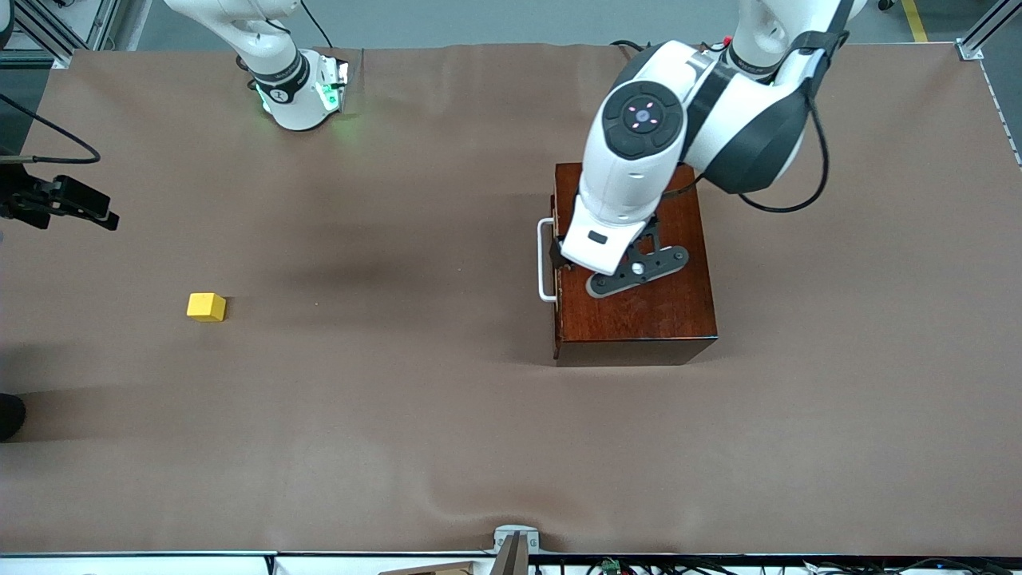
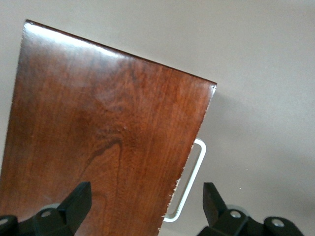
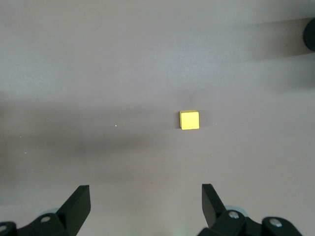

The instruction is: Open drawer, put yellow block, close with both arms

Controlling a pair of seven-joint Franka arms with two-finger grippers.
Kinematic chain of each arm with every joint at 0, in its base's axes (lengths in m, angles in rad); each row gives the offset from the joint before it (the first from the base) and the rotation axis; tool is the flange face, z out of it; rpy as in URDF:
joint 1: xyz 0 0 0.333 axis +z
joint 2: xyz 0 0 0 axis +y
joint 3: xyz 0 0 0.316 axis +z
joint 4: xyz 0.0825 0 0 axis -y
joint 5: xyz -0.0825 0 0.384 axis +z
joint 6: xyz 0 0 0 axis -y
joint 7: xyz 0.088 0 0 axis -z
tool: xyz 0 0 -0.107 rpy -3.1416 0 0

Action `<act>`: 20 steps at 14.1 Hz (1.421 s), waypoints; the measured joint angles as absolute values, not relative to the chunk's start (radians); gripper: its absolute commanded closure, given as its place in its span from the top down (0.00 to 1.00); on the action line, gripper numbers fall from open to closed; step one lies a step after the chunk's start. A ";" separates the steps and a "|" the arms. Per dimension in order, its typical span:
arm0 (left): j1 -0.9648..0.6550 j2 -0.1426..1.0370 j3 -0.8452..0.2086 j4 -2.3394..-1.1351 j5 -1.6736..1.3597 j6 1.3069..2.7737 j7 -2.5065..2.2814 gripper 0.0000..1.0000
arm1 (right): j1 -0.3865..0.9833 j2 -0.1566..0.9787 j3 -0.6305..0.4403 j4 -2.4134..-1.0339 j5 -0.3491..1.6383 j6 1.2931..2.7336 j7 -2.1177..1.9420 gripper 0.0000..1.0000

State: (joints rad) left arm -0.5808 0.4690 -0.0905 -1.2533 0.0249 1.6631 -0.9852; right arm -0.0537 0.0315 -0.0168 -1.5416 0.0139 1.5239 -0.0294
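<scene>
The dark mahogany box (image 1: 639, 315) stands toward the left arm's end of the table with its drawer shut. The drawer's white bar handle (image 1: 546, 263) faces the right arm's end. My left gripper (image 1: 557, 255) hangs open well above the box's front edge. In the left wrist view the left gripper (image 2: 146, 204) has one finger over the box top (image 2: 98, 128) and one past the handle (image 2: 189, 184), touching nothing. The yellow block (image 1: 206, 307) lies on the table toward the right arm's end. My right gripper (image 3: 146, 206) is open and empty, high above the table, with the block (image 3: 189, 120) below.
Brown cloth (image 1: 399, 415) covers the whole table. A black object (image 1: 9, 415) pokes in at the table's edge at the right arm's end, nearer the front camera than the block. A black piece on a cable (image 1: 72, 204) shows at that same edge.
</scene>
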 measured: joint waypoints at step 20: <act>-0.862 0.598 0.102 -1.227 0.025 1.779 -1.037 1.00 | -0.054 0.031 -0.017 -1.542 0.014 1.524 -0.029 1.00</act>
